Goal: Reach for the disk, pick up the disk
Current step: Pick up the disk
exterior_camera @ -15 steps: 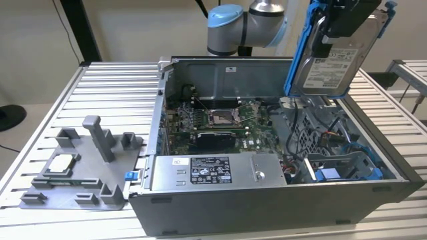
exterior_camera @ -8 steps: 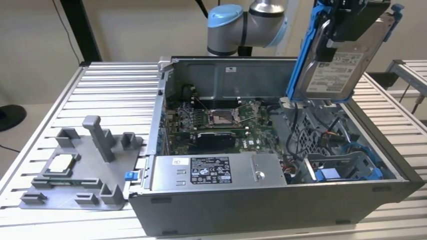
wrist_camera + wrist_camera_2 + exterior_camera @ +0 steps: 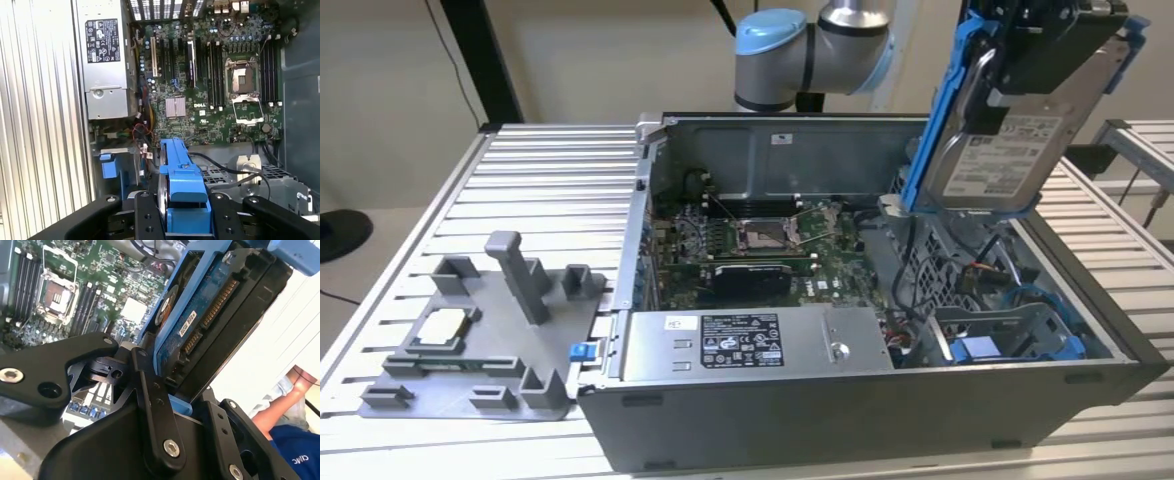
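At upper right of the exterior view, the gripper (image 3: 1047, 45) grasps the disk (image 3: 1001, 150), lifted above the open computer case (image 3: 854, 400).
Its top is cut off; black fingers (image 3: 155, 405) hide the disk's upper part.

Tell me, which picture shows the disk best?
The exterior view: the disk hangs in the gripper above the computer case, label showing. The second wrist view shows its connector end; the first, its blue edge.

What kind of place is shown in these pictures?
Likely a robotics lab bench for computer disassembly: an open grey metal computer case on a ribbed aluminium table, and the gripper holding the silver, blue-railed disk.
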Available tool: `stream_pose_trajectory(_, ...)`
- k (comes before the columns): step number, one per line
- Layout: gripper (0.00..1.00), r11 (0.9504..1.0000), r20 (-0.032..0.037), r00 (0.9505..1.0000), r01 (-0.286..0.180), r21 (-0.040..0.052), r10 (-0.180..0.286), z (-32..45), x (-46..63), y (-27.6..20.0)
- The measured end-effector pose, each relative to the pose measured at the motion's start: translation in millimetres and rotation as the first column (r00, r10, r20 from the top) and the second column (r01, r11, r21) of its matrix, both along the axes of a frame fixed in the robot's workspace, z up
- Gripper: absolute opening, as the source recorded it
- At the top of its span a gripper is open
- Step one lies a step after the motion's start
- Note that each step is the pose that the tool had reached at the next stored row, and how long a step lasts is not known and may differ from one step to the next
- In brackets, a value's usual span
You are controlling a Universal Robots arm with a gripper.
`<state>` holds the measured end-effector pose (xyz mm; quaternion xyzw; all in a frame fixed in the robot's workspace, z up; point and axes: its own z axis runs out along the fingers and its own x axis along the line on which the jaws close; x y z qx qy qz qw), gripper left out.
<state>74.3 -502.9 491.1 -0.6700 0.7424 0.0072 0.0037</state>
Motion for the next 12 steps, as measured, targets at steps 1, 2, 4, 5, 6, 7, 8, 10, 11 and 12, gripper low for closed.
stream_pose_trajectory(1, 0.00, 1.0000, 0.0000, 1.0000, 0.000, 0.0001, 0.000, 0.0, 0.3, -2.3)
stream_pose_trajectory(2, 0.00, 1.0000, 0.0000, 1.0000, 0.000, 0.0000, 0.000, 0.0, 0.5, -4.7)
stream_pose_trajectory(4, 0.00, 1.0000, 0.0000, 1.0000, 0.000, 0.0001, 0.000, 0.0, 0.9, -9.4)
stream_pose_trajectory(5, 0.00, 1.0000, 0.0000, 1.0000, 0.000, 0.0000, 0.000, 0.0, 1.1, -11.9)
stream_pose_trajectory(6, 0.00, 1.0000, 0.0000, 1.0000, 0.000, 0.0001, 0.000, 0.0, 1.2, -14.3)
stream_pose_trajectory(7, 0.00, 1.0000, 0.0000, 1.0000, 0.000, 0.0001, 0.000, -0.1, 1.2, -16.7)
stream_pose_trajectory(8, 0.00, 1.0000, 0.0000, 1.0000, 0.000, 0.0002, 0.000, -0.1, 1.3, -19.2)
stream_pose_trajectory(10, 0.00, 1.0000, 0.0000, 1.0000, 0.000, 0.0001, 0.000, -0.1, 1.6, -24.0)
stream_pose_trajectory(11, 0.00, 1.0000, 0.0000, 1.0000, 0.000, 0.0001, 0.000, -0.1, 1.8, -26.4)
stream_pose_trajectory(12, 0.00, 1.0000, 0.0000, 1.0000, 0.000, 0.0002, 0.000, -0.1, 2.2, -28.8)
